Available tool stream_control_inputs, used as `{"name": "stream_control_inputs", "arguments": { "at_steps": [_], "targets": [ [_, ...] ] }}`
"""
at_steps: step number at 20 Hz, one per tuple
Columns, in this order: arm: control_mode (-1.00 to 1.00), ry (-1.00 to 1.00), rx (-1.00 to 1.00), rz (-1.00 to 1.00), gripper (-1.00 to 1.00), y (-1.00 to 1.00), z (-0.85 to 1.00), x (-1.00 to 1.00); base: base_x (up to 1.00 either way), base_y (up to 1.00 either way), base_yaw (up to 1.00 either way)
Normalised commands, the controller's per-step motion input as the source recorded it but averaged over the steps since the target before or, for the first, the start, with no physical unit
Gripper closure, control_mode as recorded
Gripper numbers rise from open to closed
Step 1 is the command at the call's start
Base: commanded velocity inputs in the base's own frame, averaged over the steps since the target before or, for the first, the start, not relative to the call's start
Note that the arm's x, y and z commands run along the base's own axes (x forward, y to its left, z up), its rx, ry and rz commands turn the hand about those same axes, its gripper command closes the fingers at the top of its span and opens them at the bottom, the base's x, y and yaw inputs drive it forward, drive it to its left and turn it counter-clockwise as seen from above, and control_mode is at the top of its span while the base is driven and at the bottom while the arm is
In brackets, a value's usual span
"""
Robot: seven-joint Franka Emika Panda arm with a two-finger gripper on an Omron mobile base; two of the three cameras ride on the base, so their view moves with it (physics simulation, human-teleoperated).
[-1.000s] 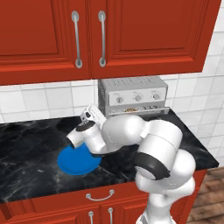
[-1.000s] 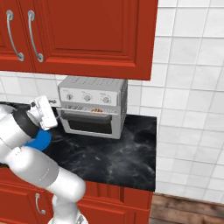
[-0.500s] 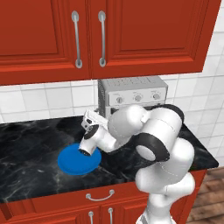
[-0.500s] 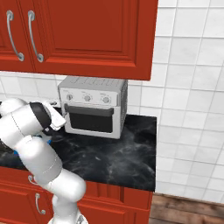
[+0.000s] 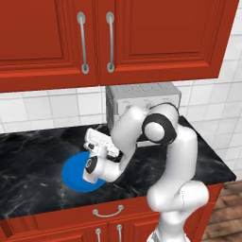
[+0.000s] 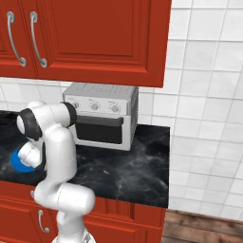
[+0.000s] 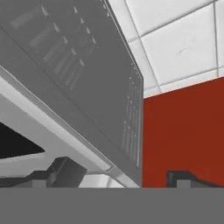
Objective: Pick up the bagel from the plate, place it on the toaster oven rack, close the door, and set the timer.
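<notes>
I've got the white arm folded low over the black marbled countertop point(image 5: 33, 156), wrist sitting just above the flat round bright blue plate point(image 5: 75, 176). In the left base view the hand covers the plate's right part; the rest of the blue disc shows to the left of it. From the right base view only a sliver of the plate point(image 6: 18, 163) shows behind the forearm, near the counter's front edge.

The two-finger gripper point(image 7: 127, 177) reads wide open in the hand cam: both dark fingertips point(image 7: 65, 171) stand well apart at the bottom of the pic w/ the end of the oven door's dark handle between them. It's tipped up, looking at the grey metal toaster oven point(image 7: 78, 74) from below, w/ white wall tile point(image 7: 179, 43) and red cabinet point(image 7: 183, 131) beyond it.

Can't make out the small golden-brown bagel anywhere; it's inside the toaster oven, and the shut door hides it.

Oven point(image 6: 102, 116) stands at the back of the counter against the tile, to the right of the plate and apart from it. Its grey-framed door w/ dark glass window point(image 6: 99, 130) looks shut in the right base view. Knobs sit in a row above the door.
</notes>
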Motion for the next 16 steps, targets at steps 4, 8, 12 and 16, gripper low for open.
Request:
{"name": "stream_control_inputs", "arguments": {
  "at_steps": [4, 8, 12, 16],
  "targets": [
    [-1.0, 0.0, 0.13, 0.03, -1.0, 0.0, 1.0, -0.41, 0.0, 0.0, 0.0],
    [-1.0, 0.0, 0.27, 0.0, -1.0, 0.0, 1.0, -0.35, 0.0, 0.0, 0.0],
    [-1.0, 0.0, 0.39, -0.04, -1.0, 0.0, 1.0, -0.39, 0.0, 0.0, 0.0],
    [-1.0, 0.0, 0.44, -0.03, -1.0, -0.17, 0.97, -0.53, 0.0, 0.0, 0.0]
  ]
}}
